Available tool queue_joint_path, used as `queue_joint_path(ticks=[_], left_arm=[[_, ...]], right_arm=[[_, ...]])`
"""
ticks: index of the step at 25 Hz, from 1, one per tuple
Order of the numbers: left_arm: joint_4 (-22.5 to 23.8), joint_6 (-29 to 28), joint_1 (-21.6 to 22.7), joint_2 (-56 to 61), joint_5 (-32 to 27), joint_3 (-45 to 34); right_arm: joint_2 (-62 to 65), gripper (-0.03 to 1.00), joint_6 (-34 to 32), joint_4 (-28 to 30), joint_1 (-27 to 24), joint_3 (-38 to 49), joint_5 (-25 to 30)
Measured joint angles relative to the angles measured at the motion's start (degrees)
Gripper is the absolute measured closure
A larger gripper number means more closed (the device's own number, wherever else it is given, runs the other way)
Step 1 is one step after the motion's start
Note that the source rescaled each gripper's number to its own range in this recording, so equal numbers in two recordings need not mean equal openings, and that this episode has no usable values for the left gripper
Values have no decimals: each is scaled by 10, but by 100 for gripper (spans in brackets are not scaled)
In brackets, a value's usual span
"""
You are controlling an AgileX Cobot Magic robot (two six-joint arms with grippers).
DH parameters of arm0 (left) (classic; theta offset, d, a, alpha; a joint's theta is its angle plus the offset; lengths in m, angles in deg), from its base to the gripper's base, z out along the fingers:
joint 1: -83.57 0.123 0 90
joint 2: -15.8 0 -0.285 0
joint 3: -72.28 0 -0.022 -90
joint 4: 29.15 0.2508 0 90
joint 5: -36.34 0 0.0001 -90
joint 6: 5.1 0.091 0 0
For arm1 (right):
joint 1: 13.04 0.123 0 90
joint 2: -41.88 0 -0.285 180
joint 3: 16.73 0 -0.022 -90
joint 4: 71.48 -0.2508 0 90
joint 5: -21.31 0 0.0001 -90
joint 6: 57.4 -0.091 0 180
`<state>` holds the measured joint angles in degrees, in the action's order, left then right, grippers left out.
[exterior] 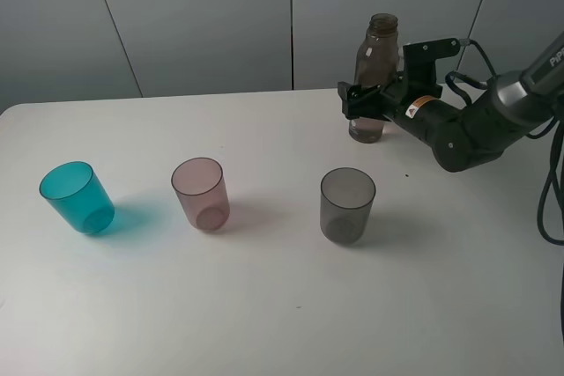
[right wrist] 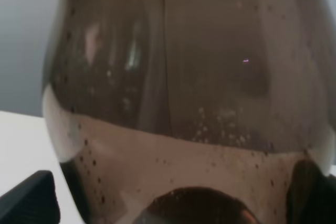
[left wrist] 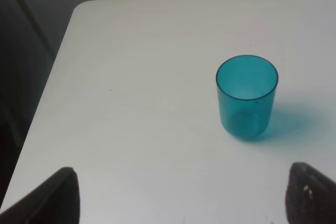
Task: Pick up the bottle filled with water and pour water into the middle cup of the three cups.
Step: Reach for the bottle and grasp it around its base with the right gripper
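The smoky brown-grey bottle (exterior: 374, 72) stands upright on the table at the back right, partly filled with water, no cap. It fills the right wrist view (right wrist: 184, 77). My right gripper (exterior: 364, 100) is open, with a finger on each side of the bottle's lower body; its fingertips (right wrist: 26, 198) show at the view's corners. The three cups stand in a row nearer the front: teal (exterior: 77, 198), pale pink middle cup (exterior: 201, 194), smoky grey (exterior: 346, 205). All are upright and look empty. My left gripper (left wrist: 181, 198) is open and empty, short of the teal cup (left wrist: 247, 97).
The white table (exterior: 264, 305) ends at a grey wall behind. Its left edge and rounded corner (left wrist: 79, 9) lie close to the teal cup. The right arm (exterior: 467, 125) and its cables (exterior: 553, 191) hang over the table's right side.
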<state>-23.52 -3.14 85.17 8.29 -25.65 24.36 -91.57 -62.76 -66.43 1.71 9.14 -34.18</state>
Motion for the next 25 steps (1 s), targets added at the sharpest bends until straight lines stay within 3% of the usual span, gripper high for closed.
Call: queue_joint_path(ticks=[12,25], left_arm=[[0,0,0,0,0,0],[0,0,0,0,0,0]], right_arm=[[-47,-3,-21,-3,0,-27,-43],[-48,-3,-21,-14,0,-32,-52]])
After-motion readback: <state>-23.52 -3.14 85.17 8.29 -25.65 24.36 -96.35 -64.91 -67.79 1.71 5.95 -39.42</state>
